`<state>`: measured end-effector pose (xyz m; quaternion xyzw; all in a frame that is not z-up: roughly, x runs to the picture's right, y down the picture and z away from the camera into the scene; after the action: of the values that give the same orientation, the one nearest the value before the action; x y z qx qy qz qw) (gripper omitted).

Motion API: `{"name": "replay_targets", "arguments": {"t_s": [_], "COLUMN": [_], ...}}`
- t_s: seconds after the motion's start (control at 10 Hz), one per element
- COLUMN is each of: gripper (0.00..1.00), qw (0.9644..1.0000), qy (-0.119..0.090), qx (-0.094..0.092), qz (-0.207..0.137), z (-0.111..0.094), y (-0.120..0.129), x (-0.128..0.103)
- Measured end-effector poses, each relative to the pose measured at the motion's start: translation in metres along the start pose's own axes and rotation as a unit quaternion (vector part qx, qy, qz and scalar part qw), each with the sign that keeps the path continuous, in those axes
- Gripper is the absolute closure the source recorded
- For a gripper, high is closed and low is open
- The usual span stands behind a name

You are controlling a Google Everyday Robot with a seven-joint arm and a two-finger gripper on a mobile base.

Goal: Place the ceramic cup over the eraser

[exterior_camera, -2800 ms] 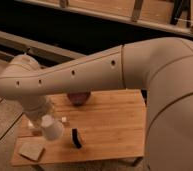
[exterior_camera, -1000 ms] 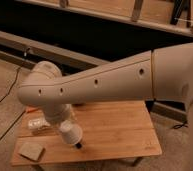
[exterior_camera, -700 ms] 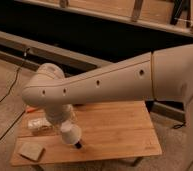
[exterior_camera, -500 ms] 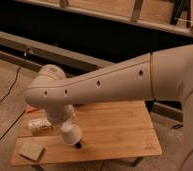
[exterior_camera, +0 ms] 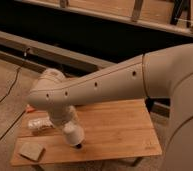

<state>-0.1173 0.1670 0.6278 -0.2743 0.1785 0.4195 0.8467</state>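
My arm reaches from the right across the wooden table (exterior_camera: 121,125). Its gripper (exterior_camera: 69,128) hangs low over the table's front left part, mostly hidden behind the wrist. At its end is the ceramic cup (exterior_camera: 73,137), small, white and tapered. The eraser (exterior_camera: 79,146) shows only as a small black piece poking out at the cup's lower right edge. The cup hides most of it from view, and I cannot tell whether the cup touches the table.
A clear plastic bottle (exterior_camera: 39,124) lies on its side at the table's left end, just left of the gripper. A tan square block (exterior_camera: 31,150) rests at the front left corner. A dark shelf and rail run behind the table.
The arm carried the cup rightward from near the bottle to over the eraser. Over the last second it has only eased slightly right and down.
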Motion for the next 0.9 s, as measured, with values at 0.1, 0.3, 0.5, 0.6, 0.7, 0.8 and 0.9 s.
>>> {"name": "replay_targets", "arguments": {"t_s": [0.1, 0.3, 0.5, 0.6, 0.7, 0.8, 0.9], "gripper": [1.00, 1.00, 1.00, 1.00, 1.00, 0.85, 0.70], "qw": [1.0000, 0.9997, 0.9995, 0.9993, 0.9992, 0.9988, 0.9984], "qy": [-0.005, -0.010, -0.008, -0.006, -0.004, 0.006, 0.017], "qx": [-0.006, -0.013, -0.015, -0.014, -0.014, -0.013, -0.013], "qz": [-0.006, -0.018, -0.029, -0.035, -0.036, -0.047, -0.052], "z": [0.007, 0.023, 0.037, 0.044, 0.046, 0.057, 0.069], "y": [0.000, -0.002, -0.005, -0.007, -0.007, -0.008, -0.009], "x": [-0.002, -0.002, 0.000, 0.000, 0.000, 0.000, 0.003]}}
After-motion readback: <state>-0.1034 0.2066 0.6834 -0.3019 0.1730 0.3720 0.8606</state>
